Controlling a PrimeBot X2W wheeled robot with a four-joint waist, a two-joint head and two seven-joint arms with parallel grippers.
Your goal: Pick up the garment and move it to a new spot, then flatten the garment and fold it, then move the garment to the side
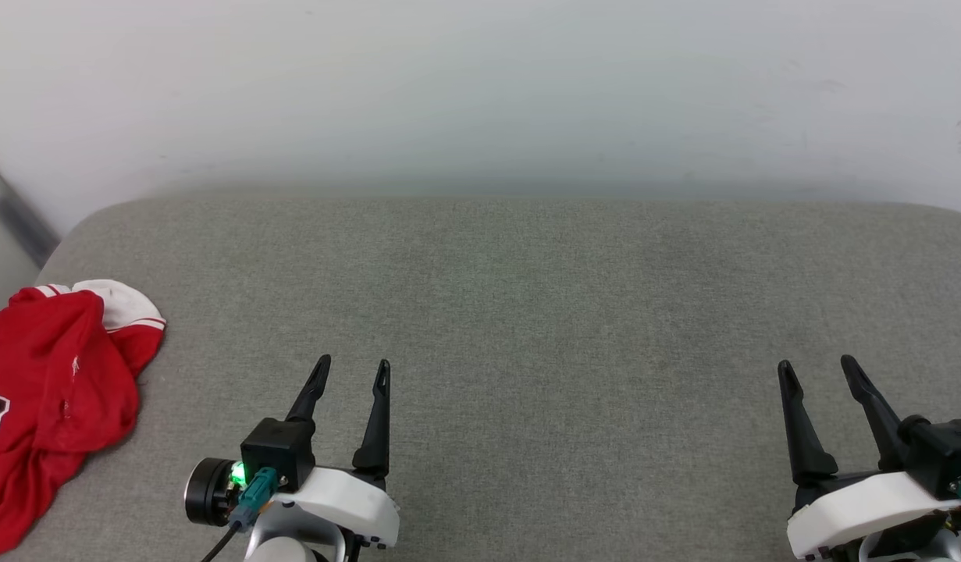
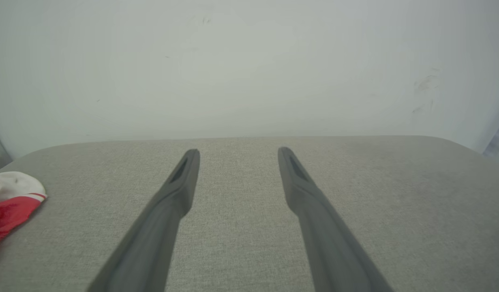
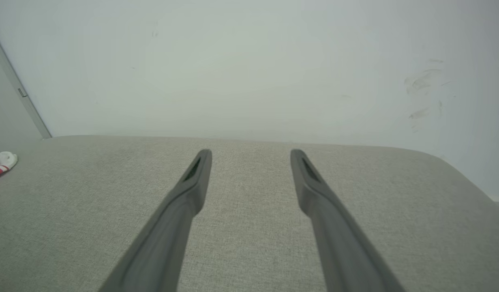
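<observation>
- Grey woven fabric covers a wide pad [image 1: 527, 312] with rounded corners, backed by a plain pale wall [image 1: 480, 78]. In the head view the garment [image 1: 51, 406] lies crumpled in a soft heap at the pad's left end: red jersey cloth, a white sleeve with striped trim, part of a black white-outlined letter
- Same view: the left gripper [image 1: 354, 363] sits over the pad's near edge, left of the pad's middle and apart from the garment, its two long dark tapered fingers spread with nothing between them. The right gripper [image 1: 816, 364] sits at the pad's near right end, fingers likewise parted and empty
- Left wrist view: the left gripper's [image 2: 238, 151] smooth matte fingers reach across the pad's coarse weave, spread wide, holding nothing. A rounded white and red fold of the garment [image 2: 14, 202] rests at the pad's left end
- Right wrist view: the right gripper [image 3: 251, 152] is released too, its slotted tips apart over bare pad. A small white and red scrap of the garment [image 3: 0, 164] shows at the pad's far left end
</observation>
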